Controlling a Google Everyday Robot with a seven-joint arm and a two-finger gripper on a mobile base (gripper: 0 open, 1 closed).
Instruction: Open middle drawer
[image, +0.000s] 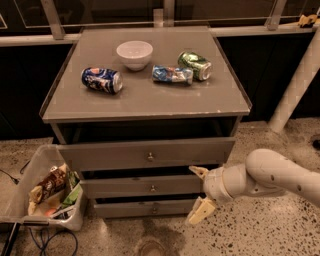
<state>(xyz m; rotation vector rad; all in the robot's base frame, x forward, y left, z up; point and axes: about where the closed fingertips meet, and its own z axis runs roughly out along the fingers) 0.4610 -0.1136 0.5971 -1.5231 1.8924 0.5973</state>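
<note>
The grey cabinet (145, 107) has three stacked drawers. The middle drawer (140, 187) has a low flat front with a small round metal knob (153, 188). It stands slightly out, less far than the top drawer (145, 154) above it. My gripper (199, 195) is at the right end of the middle drawer's front, low and to the right of the knob. Its two pale fingers are spread apart, one (199, 171) by the drawer's upper right corner and one (201, 212) below it. It holds nothing.
On the cabinet top lie a white bowl (134, 54), a blue can (102, 80), a crushed blue can (172, 74) and a green can (195, 65). A plastic bin of trash (47, 192) stands left of the cabinet. A white post (295, 82) rises at the right.
</note>
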